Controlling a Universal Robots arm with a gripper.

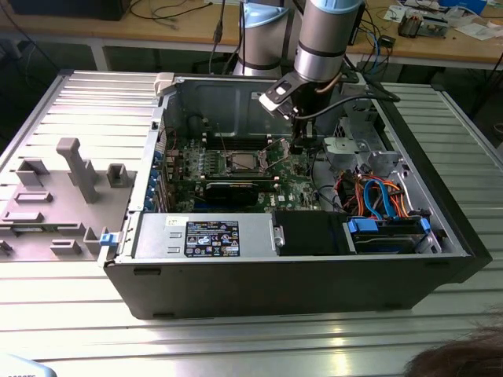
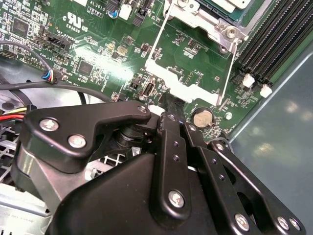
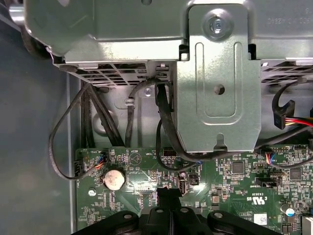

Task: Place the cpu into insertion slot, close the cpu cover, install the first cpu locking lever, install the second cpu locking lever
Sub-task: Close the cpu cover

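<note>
The gripper (image 2: 165, 104) jaws are pressed together, tips low over the green board just beside the cpu cover (image 2: 195, 22). They pinch nothing. The cpu (image 1: 240, 162) appears seated in the insertion slot (image 1: 253, 164).

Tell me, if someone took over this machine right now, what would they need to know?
Gripper: looks shut, nothing visibly held, tip low at the green board, right beside the silver cover.
Chip: seems seated on the board, with the cover still open beside it.
Done, by the look of it: chip placed.
Left: closing the cover, then the two wire levers; I cannot tell whether either is latched.
</note>
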